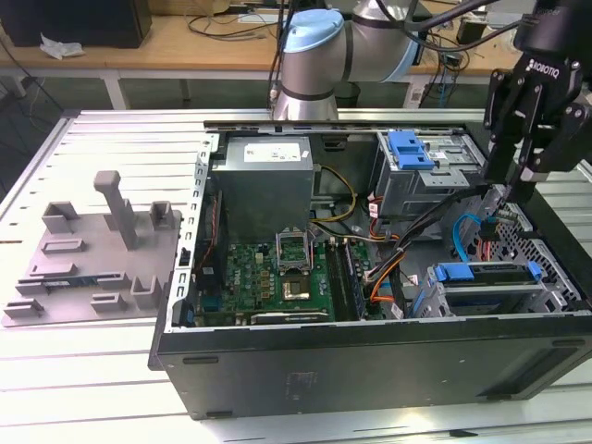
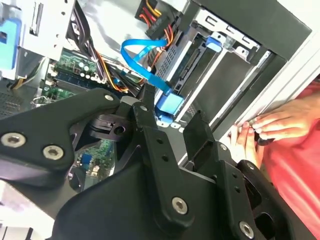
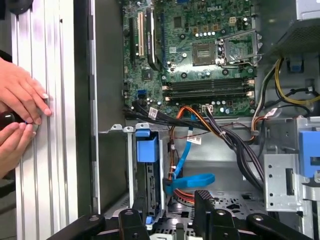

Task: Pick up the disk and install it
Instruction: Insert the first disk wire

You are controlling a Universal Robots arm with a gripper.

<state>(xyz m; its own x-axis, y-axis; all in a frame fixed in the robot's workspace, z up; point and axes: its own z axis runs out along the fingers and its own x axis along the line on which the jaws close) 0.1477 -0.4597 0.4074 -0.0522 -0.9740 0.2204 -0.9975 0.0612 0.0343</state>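
The disk (image 1: 486, 289) lies in the drive bay at the case's front corner on the exterior view's right, its blue carrier frame (image 1: 470, 273) along its edge. In the first wrist view the disk (image 3: 150, 182) stands edge-on in that bay under its blue tab (image 3: 146, 150). My gripper (image 1: 507, 190) hangs over the case just behind the bay, open and holding nothing. In both wrist views its black fingers (image 3: 205, 207) (image 2: 150, 107) stand apart, and a loose blue cable connector (image 2: 167, 106) lies below them.
A grey fixture plate (image 1: 92, 259) with upright posts lies on the table at the exterior view's left. A grey drive cage with a blue latch (image 1: 413, 151) stands at the back. Cable bundles (image 1: 407, 245) cross the case. A person's hands (image 3: 20, 107) rest beside the case wall.
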